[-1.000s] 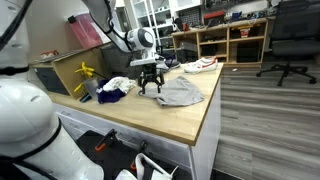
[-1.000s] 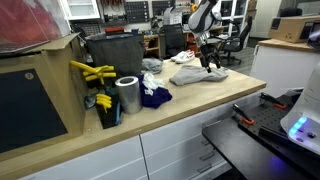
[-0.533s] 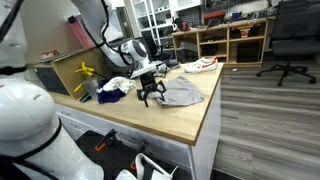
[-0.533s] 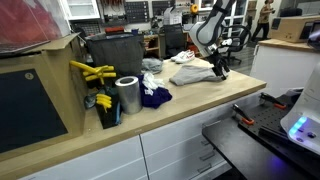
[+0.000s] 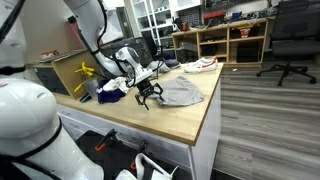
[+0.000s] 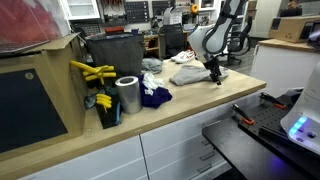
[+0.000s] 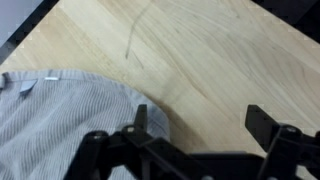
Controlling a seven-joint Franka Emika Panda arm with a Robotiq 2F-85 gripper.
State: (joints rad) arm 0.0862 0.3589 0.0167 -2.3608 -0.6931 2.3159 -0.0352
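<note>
Jaws spread wide and empty, the robot arm (image 5: 127,60) hovers low over the light wooden table (image 7: 200,60); the crumpled grey striped cloth (image 7: 60,120) lies at eight o'clock in the wrist view.

Item counts. Bench (image 5: 180,118): one. Robot arm with tool (image 5: 151,98): one. Cloths on the bench: three in all, namely one grey cloth (image 5: 182,93), one dark blue cloth (image 6: 153,97) and one white cloth (image 5: 118,83). Metal cylinder (image 6: 127,95): one. Yellow-handled items (image 6: 90,72): at least two, exact number unclear. Office chairs (image 5: 290,40): two.
</note>
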